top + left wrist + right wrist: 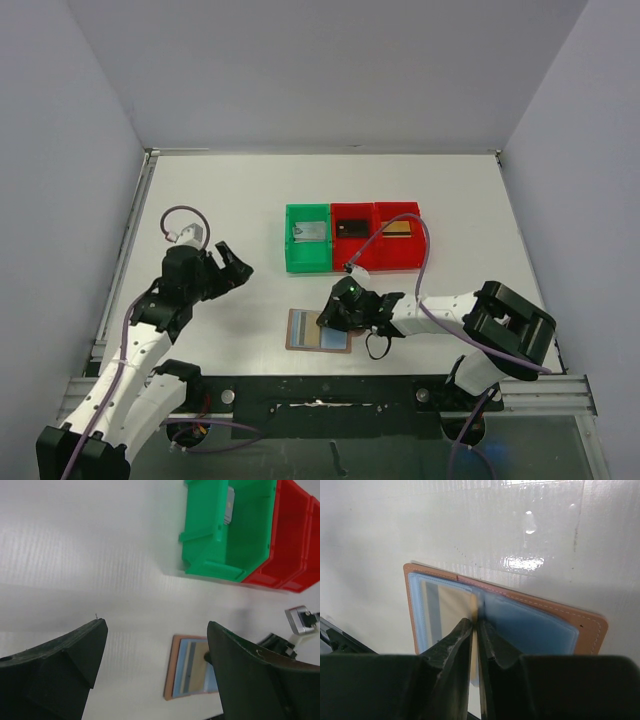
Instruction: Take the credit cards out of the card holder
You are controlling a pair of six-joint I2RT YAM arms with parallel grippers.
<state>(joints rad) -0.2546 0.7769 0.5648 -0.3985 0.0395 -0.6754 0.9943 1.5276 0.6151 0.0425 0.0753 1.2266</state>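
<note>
- Currently your card holder point(305, 333) lies open and flat on the table point(230, 190), its blue-grey pockets facing up.
- Just beyond the card holder stands a row of bins: a green bin point(308, 262) with a silver-grey card point(308, 232) in it, and two red bins point(400, 260) holding a black card point(350, 227) and a gold-tan card point(398, 227).
- Through one clear pocket of the card holder you can see a pale tan rectangle point(451, 612). It looks like one more card to pull.
- Your right gripper point(475, 624) is down at the card holder's centre fold, fingers pressed almost together with only a thin slit between them. Whether they pinch a card edge or just the pocket lip, you cannot tell from the wrist view.
- Your left gripper point(157, 625) hangs well to the left of the card holder, fingers spread wide, holding nothing.
- By my reading, you are at the extraction step for that last card.
- Next, you will want a firm nip on the card's edge alone, then a slide out along the pocket. The card holder is light and may drag along, so consider bringing the left gripper over to pin its free half.
</note>
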